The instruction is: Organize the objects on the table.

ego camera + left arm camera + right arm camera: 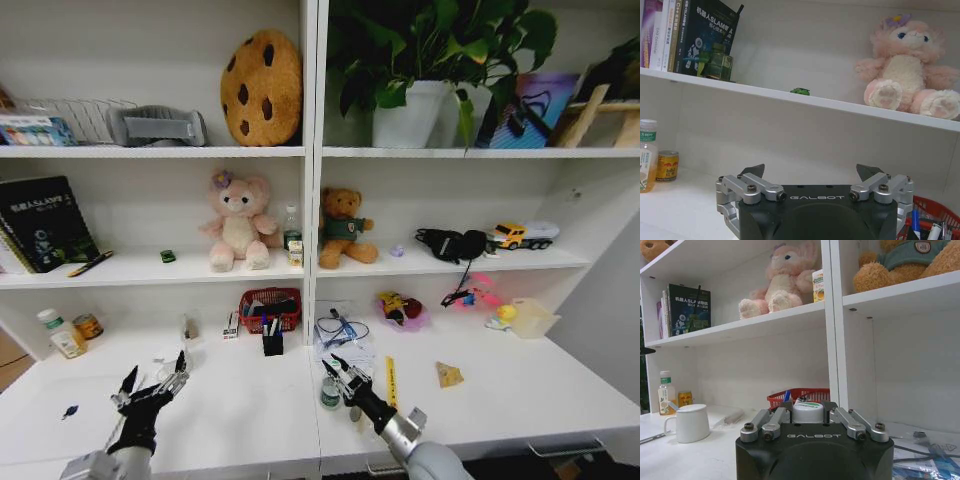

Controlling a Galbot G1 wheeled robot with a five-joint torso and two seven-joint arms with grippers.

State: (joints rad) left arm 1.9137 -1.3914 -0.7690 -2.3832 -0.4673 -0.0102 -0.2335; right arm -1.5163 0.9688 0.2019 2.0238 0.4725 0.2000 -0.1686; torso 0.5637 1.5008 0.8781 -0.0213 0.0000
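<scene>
My right gripper (336, 368) is over the middle of the long white table (250, 420), its fingers closed on the cap of a small white-capped bottle (330, 394) with a green label. In the right wrist view the bottle (807, 415) sits between the fingers of that gripper (807, 406). My left gripper (152, 384) hovers open and holds nothing above the table's left part, also seen as gripper (812, 172). A black pen cup (272, 341) stands at the back. A white mug (690, 423) stands on the table. A green toy car (167, 256) lies on the shelf.
A red basket (270, 308) sits behind the pen cup. A drink bottle (66, 336) and a can (89, 325) stand at the back left. Cables in a bag (340, 330), a yellow ruler (391, 380) and a cardboard wedge (448, 375) lie to the right. Shelves rise behind the table.
</scene>
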